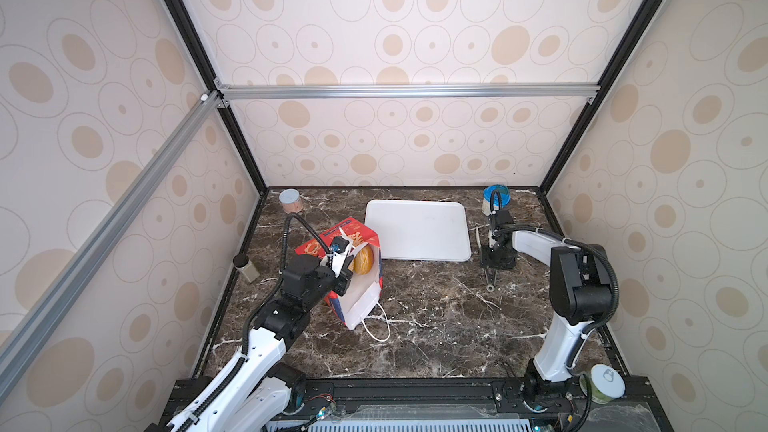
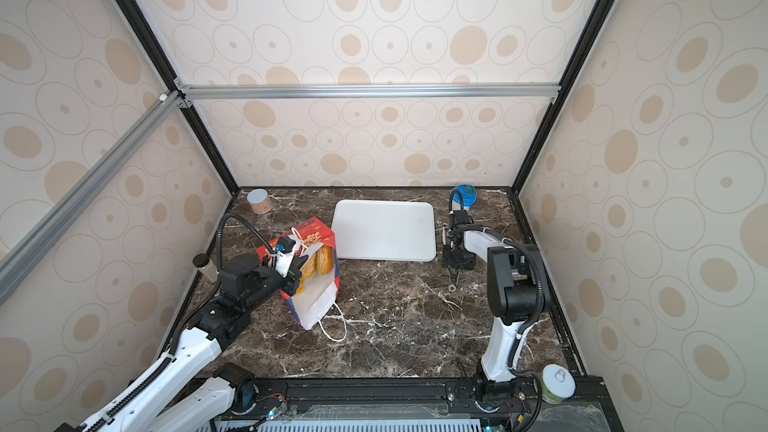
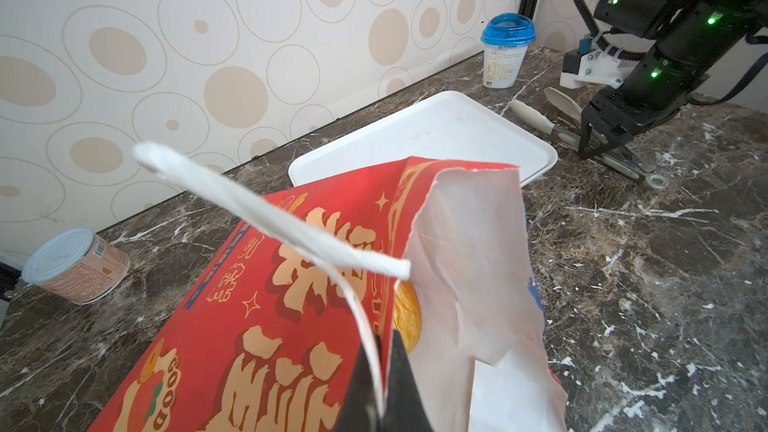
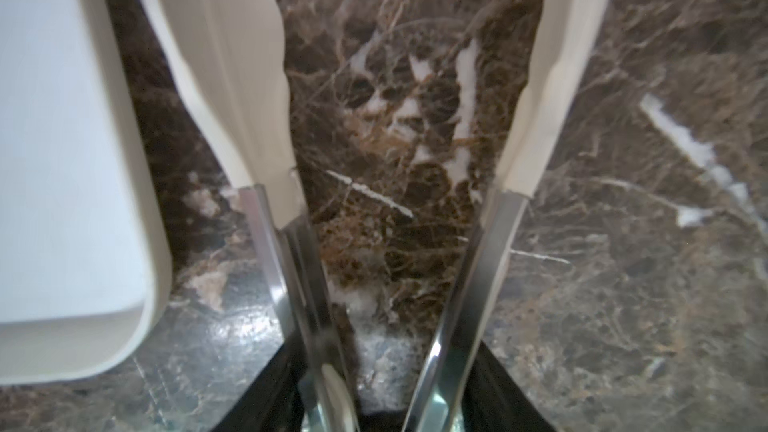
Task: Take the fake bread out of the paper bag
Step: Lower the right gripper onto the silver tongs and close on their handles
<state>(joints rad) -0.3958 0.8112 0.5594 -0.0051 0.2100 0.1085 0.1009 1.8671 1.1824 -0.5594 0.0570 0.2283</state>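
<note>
Over on the left, the left gripper (image 3: 380,392) is clamped shut on the upper rim of the red paper bag (image 1: 360,303), pinching the paper where one white cord handle (image 3: 270,218) comes out. The bag rests on the marble table (image 1: 415,326) with its mouth gaping, the white inside showing, just beside the near left corner of the white tray (image 1: 415,234). The fake bread (image 1: 362,259) sits inside the bag, golden-yellow, just within the mouth; in a top view two pieces (image 2: 319,261) show side by side.

On the right, past the tray, the right gripper (image 3: 600,147) is down at the table with its jaws either side of the metal arms of a pair of tongs (image 4: 232,76). The tongs lie spread apart. I cannot tell whether the jaws are actually squeezing them.
</note>
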